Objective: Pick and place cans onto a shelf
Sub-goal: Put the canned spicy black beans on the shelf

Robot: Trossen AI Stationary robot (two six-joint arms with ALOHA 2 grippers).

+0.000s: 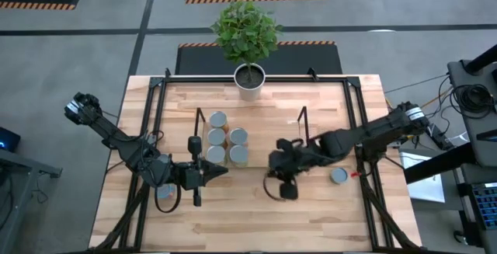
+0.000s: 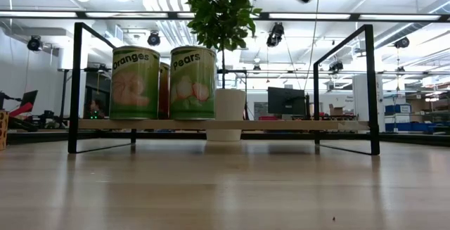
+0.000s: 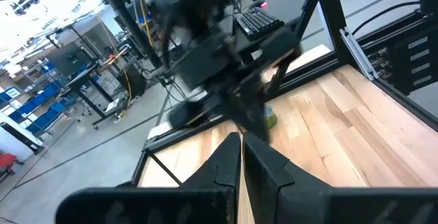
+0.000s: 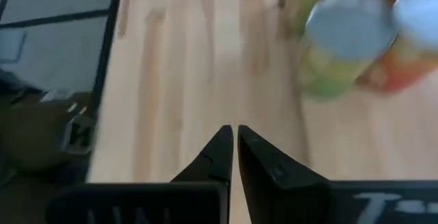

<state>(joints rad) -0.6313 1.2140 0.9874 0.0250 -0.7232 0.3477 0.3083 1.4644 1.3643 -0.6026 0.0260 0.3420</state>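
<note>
The shelf is a low rack with black wire ends and a light wood board, standing mid-table. Several cans stand upright on its left half; the low view shows an "Oranges" can and a "Pears" can. One can stands on the table at the right. Another can shows by the left arm. My left gripper is shut and empty, just in front of the shelved cans. My right gripper is shut and empty over the shelf's right half, with the cans ahead of it.
A white plant pot with a green plant stands at the table's far edge, behind the shelf. A black frame borders the table on the left and right. Bare wood lies along the near edge.
</note>
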